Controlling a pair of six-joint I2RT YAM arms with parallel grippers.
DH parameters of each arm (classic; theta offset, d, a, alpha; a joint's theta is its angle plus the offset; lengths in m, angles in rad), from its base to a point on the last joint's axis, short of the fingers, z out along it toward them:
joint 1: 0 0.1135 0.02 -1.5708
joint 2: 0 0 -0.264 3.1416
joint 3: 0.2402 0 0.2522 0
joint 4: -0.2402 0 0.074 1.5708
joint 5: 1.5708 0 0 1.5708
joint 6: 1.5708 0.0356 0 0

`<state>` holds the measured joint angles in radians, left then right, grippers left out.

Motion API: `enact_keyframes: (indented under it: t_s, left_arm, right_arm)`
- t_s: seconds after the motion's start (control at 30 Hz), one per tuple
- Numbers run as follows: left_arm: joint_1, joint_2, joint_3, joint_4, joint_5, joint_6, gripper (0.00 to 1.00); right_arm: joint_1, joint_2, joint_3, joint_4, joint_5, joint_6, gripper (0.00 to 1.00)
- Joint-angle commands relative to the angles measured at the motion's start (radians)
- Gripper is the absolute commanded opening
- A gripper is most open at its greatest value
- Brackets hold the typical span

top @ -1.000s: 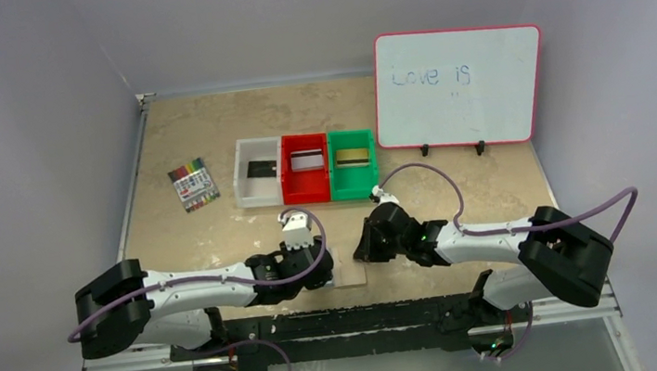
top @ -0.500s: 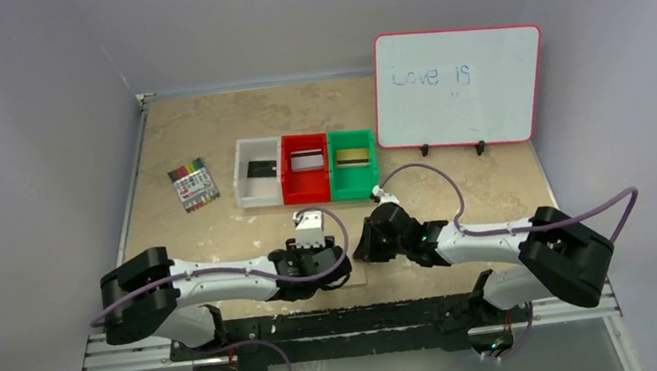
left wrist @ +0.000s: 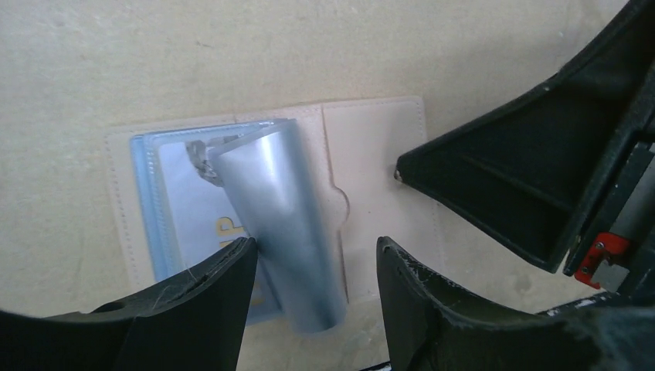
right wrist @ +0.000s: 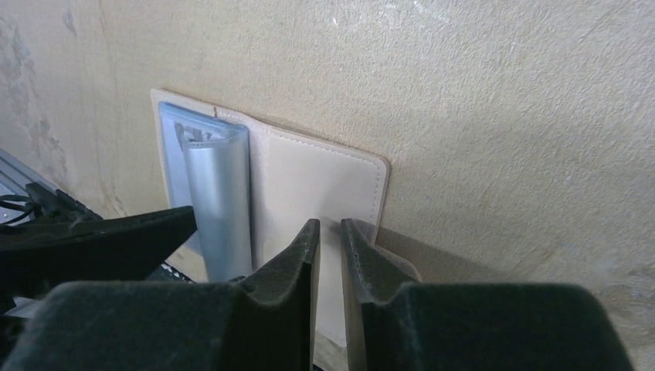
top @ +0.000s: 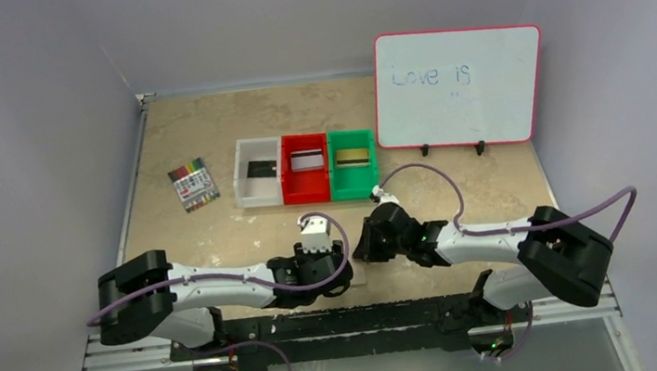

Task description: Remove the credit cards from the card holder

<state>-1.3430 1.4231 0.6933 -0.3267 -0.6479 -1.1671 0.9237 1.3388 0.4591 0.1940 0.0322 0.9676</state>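
Observation:
The card holder (left wrist: 371, 178) lies open on the table at the near edge, beige with a pale blue inside. A silvery inner flap (left wrist: 286, 209) curls up from it. My left gripper (left wrist: 315, 246) is open, with the flap between its fingers. My right gripper (right wrist: 330, 224) is shut, empty, with its tips on the holder's beige half (right wrist: 309, 178). In the top view the holder (top: 360, 275) lies between the left gripper (top: 335, 273) and the right gripper (top: 365, 249). A black card (top: 259, 169), a silver card (top: 306, 161) and a gold card (top: 352, 156) lie in the bins.
The white bin (top: 244, 190), red bin (top: 307, 193) and green bin (top: 353, 190) stand in a row mid-table. A marker pack (top: 193, 184) lies to their left. A whiteboard (top: 458, 87) stands at the back right. The black rail (top: 349, 318) runs just in front of the holder.
My left arm has swung right and brought its gripper over the open card holder. The right arm has not moved.

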Motion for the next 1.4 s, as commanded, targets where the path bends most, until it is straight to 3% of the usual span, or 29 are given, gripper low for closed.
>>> enact_keyframes:
  t_s: [0.0,0.33,0.8,1.07,1.37]
  left_arm:
    - [0.006,-0.05,-0.093,0.313,0.093,-0.004,0.59]
    - [0.016,0.015,-0.019,0.432,0.159,0.072,0.59]
    - [0.012,0.167,0.063,0.514,0.291,0.109,0.59]
    - [0.012,0.063,0.056,0.404,0.167,0.111,0.6]
    - [0.011,-0.143,0.0,0.241,-0.023,0.1,0.6]
  right_arm:
    - [0.002,-0.043,-0.013,0.015,0.018,0.005,0.2]
    - [0.002,-0.259,-0.069,-0.053,0.091,0.051,0.3]
    - [0.002,-0.59,-0.096,-0.372,0.296,0.222,0.36]
    - [0.002,-0.694,-0.089,-0.416,0.301,0.222,0.39]
    - [0.002,-0.777,-0.136,-0.206,0.244,0.115,0.47]
